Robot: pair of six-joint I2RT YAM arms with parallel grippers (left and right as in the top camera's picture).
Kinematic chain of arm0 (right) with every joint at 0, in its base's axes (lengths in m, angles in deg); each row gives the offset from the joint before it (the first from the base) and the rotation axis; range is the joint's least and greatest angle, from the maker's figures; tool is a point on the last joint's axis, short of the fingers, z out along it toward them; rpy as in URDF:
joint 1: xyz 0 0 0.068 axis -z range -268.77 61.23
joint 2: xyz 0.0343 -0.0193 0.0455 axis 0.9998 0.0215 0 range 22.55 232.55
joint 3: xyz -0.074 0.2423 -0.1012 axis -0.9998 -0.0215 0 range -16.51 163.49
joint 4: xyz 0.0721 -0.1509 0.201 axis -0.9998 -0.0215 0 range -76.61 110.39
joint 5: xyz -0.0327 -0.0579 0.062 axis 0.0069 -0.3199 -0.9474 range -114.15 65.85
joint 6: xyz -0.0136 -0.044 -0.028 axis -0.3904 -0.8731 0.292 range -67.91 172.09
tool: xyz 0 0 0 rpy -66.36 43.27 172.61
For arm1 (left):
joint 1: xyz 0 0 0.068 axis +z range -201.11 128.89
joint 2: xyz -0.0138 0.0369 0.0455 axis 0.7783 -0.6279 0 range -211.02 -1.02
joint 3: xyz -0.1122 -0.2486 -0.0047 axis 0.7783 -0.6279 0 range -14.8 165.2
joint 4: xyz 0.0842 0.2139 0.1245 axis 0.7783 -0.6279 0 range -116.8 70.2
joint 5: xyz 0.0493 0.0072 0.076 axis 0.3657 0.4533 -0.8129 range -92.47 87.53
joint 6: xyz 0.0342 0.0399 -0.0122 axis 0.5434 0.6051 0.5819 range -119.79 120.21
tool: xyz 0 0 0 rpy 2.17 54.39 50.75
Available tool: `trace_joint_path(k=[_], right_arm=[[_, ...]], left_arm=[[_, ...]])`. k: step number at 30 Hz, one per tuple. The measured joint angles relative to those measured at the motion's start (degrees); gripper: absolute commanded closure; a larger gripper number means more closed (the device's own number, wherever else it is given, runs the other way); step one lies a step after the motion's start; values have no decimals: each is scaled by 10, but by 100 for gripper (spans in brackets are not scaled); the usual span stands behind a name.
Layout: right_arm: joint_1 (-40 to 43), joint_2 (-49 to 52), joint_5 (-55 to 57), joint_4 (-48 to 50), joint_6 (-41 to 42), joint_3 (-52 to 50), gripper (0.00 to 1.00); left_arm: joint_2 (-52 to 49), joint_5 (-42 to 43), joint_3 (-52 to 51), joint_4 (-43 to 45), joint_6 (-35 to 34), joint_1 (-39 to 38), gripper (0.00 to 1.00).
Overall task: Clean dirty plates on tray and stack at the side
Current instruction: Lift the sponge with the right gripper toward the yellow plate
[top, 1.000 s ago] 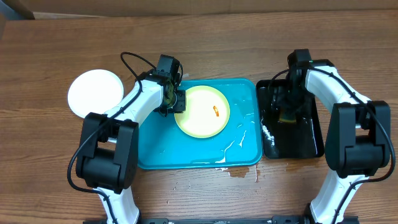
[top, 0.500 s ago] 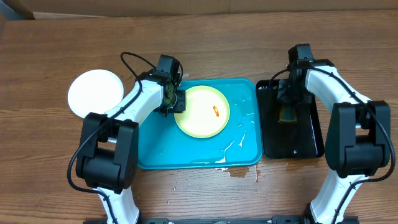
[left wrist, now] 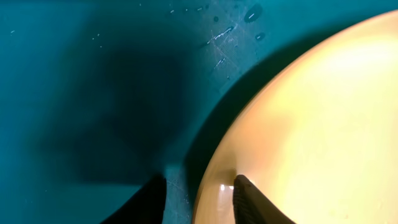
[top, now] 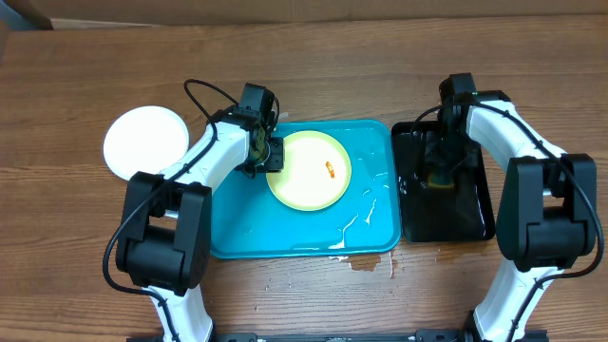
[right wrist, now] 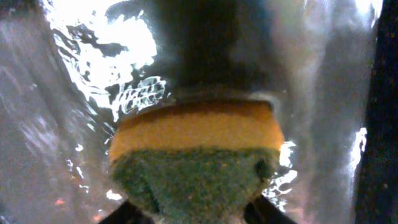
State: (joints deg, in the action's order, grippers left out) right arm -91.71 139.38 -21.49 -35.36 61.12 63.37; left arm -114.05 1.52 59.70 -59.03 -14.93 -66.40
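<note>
Step in hand: wetting the scrubber before the wash. The pale yellow-green round plate [top: 306,182] lies flat in the turquoise-blue rectangular plastic tray [top: 285,236], toward its upper middle, with a small orange smear [top: 330,170] right of its centre. The left gripper [top: 269,158] is at the plate's left rim. In the wrist view its fingers [left wrist: 250,200] straddle that rim, one on the plate face and one outside on the tray floor. I cannot tell whether they really pinch it. The right gripper [top: 439,174] is down in the wet black rectangular tray [top: 467,217], clenched on a yellow sponge with green scouring face [right wrist: 196,140]. A white round plate [top: 145,142] sits alone on the wooden table [top: 76,237], left of the tray, probably the start of the stack. Next move, as I judge it: lift the sponge, cross onto the plate and scrub the smear while the left side steadies the rim.
</note>
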Motion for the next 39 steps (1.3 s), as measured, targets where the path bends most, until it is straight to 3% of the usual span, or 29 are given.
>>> trace_joint_path(k=[1, 3, 16, 39], right_arm=[[0, 0, -4, 1, -3, 0, 96], [0, 0, -7, 0, 0, 0, 96], [0, 0, -12, -129, -1, 109, 96], [-29, 0, 10, -182, 25, 111, 96]], left_arm=[[0, 0, 0, 1, -2, 0, 87], [0, 0, 0, 1, -3, 0, 96], [0, 3, 0, 3, 1, 0, 96], [0, 3, 0, 3, 1, 0, 96]])
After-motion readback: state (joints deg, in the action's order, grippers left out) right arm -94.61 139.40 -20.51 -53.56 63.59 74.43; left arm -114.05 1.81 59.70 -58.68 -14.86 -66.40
